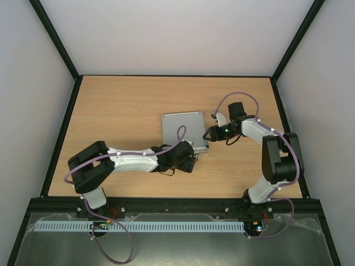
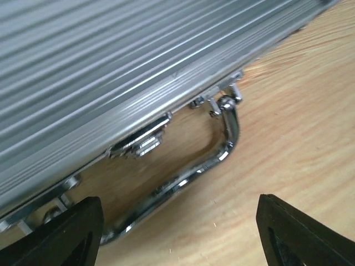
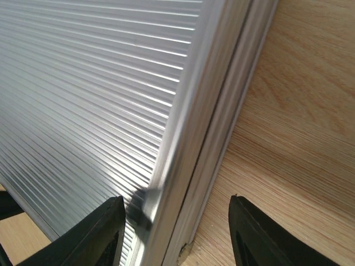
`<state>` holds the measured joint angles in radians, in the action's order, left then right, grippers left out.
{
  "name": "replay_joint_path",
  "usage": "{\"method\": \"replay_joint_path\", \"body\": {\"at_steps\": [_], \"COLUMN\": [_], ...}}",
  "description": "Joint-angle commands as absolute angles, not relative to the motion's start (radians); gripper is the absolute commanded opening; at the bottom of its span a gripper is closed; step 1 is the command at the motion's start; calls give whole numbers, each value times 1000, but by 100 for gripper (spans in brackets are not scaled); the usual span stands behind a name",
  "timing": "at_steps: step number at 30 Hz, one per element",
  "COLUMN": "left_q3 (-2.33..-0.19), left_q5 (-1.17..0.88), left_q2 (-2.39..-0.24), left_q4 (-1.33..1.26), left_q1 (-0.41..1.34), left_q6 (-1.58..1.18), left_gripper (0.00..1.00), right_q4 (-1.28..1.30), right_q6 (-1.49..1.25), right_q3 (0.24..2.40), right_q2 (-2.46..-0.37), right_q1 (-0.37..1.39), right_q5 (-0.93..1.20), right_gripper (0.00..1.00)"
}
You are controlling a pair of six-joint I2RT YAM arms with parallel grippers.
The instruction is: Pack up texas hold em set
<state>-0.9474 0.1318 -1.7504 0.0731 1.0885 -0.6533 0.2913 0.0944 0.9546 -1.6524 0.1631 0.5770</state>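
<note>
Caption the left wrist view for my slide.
Closed silver case on the wooden table, its chrome handle lying ahead of the open left hand.

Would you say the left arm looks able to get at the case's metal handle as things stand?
Probably yes: the left end effector is open, with the metal handle just ahead between its fingers and nothing in the way. The handle lies flat on the table, so gripping may be awkward.

Case [image 2: 138, 55] ribbed matt metal, handle [image 2: 223, 154] glossy chrome.

You've open table [image 1: 119, 111] left of and behind the case [image 1: 180, 126]; left gripper [image 2: 177, 238] and right gripper [image 3: 177, 233] crowd its near-right corner
</note>
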Motion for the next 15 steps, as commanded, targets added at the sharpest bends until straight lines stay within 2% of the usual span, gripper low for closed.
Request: {"method": "replay_joint_path", "body": {"at_steps": [1, 9, 14, 15], "left_q3": [-930, -1007, -1094, -1111], "left_q5": [109, 225, 311, 322], "left_q2": [-1612, -1462, -1397, -1382], "left_q4": [201, 491, 622, 632], "left_q1": [1097, 1059, 945, 919], "left_q6": [-567, -431, -371, -359], "left_gripper": [78, 86, 98, 99], "right_q4": [363, 392, 251, 220], "right_q6": [111, 130, 22, 2], "right_q3": [965, 964, 864, 840], "right_q2": [-1588, -1343, -1142, -1090], "right_q1": [130, 88, 86, 86], "right_q5": [559, 493, 374, 347], "right_gripper": [53, 64, 66, 72]}}
